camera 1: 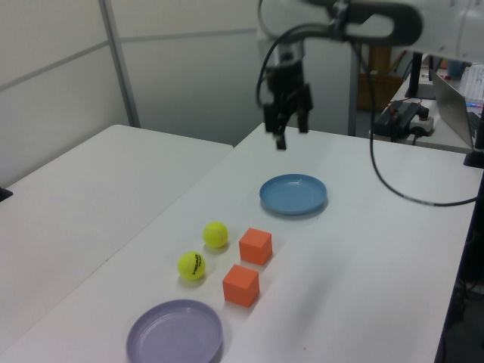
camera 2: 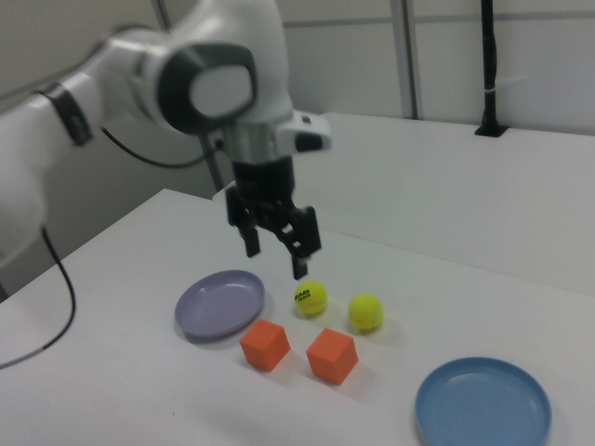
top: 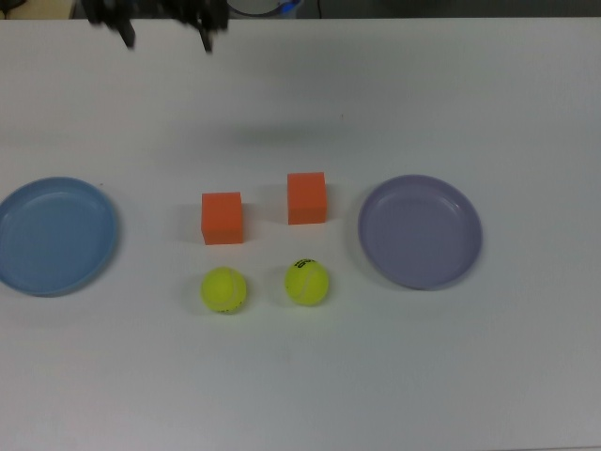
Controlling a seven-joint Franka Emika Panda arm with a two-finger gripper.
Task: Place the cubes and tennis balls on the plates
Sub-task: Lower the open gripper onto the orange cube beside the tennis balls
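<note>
Gripper raised above the white table, empty, all task items on the tabletop.

The arm carries the gripper with its fingers spread and nothing between them. In the top view, the blue plate lies at the left and the purple plate at the right, both bare. Between them sit two orange cubes, well apart from either plate, with two tennis balls just below them.
</note>
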